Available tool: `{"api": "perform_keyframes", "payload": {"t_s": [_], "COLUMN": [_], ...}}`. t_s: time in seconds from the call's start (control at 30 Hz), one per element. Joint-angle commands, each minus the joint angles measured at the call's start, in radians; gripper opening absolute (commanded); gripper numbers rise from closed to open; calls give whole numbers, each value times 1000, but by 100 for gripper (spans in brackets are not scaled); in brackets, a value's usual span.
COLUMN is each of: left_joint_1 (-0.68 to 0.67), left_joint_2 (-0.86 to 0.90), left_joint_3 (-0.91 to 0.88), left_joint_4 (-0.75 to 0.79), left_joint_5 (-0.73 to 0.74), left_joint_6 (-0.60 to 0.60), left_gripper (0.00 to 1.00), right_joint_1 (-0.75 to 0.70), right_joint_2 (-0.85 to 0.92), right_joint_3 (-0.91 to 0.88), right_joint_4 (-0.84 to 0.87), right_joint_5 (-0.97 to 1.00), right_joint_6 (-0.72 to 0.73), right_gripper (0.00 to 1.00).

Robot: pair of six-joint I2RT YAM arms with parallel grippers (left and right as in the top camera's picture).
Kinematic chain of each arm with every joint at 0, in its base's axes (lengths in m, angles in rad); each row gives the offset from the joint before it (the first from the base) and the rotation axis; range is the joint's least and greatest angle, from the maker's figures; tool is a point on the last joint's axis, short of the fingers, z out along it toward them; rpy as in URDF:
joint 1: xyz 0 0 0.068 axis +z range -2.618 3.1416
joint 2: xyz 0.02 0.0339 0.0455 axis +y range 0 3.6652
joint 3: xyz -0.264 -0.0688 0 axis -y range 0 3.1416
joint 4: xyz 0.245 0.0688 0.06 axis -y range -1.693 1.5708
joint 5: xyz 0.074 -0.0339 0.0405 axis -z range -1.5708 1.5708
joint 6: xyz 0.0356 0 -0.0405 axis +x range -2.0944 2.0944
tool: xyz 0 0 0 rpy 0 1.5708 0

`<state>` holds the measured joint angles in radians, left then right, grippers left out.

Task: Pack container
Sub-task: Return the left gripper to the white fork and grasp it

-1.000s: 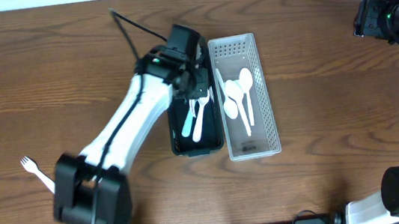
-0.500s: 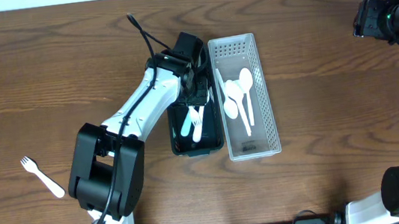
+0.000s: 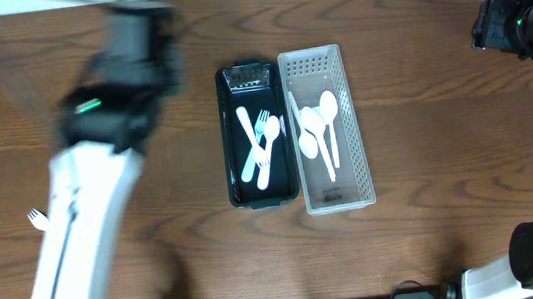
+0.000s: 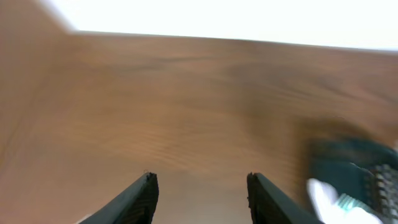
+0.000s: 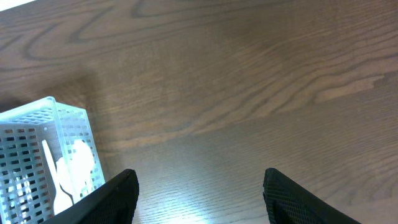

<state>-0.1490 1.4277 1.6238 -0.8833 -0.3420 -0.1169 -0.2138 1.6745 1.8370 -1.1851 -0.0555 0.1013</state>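
Observation:
A black container (image 3: 236, 178) stands at the table's middle with white forks (image 3: 263, 140) in it. Beside it on the right is a white slotted basket (image 3: 358, 159) holding white spoons (image 3: 317, 129). The basket also shows in the right wrist view (image 5: 37, 155). A loose white fork (image 3: 37, 218) lies at the far left, partly hidden by the left arm. My left gripper (image 4: 199, 186) is open and empty, blurred, above bare wood left of the black container (image 4: 354, 168). My right gripper (image 5: 199, 193) is open and empty over bare wood at the far right.
The left arm (image 3: 97, 159) stretches blurred across the table's left side. The right arm (image 3: 523, 20) sits at the back right corner. The table's far edge meets a white surface at the top.
My left arm has swung away from the black container to the left and back. A fork it held over the container now lies inside. The right arm has not moved.

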Motion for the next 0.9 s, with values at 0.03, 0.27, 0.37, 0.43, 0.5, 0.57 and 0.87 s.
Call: {"api": "perform_keyframes", "payload": {"t_s": [0.03,0.27,0.37,0.43,0.5,0.57,0.87], "left_joint_1": [307,763,883,930,965,978,960], "left_joint_2": [-23,47,124,177,244,303,522], "left_joint_3": [-17,-106,-158,-183,-204,-214,-214], "left_joint_4": [-135,-188,-180,-169,-151,-131,-40], "left_joint_5": [-80,246,298,306,306,306,384], "left_joint_6": [-192,-257,-262,-262,-238,-199,29], "left_gripper": [60,71,76,81,82,82,82], "right_joint_1": [-15,-15,-15,-15,-15,-15,-15], "right_joint_2": [1,1,1,1,1,1,1], "right_joint_3": [-2,-2,-2,-2,-2,-2,-2], "right_joint_4": [3,3,3,2,2,3,3], "right_joint_5": [-4,-4,-4,-5,-5,-5,-5], "right_joint_6": [-13,-13,-13,-13,-13,-13,-13], "right_gripper": [68,68,68,68,68,68,68]}}
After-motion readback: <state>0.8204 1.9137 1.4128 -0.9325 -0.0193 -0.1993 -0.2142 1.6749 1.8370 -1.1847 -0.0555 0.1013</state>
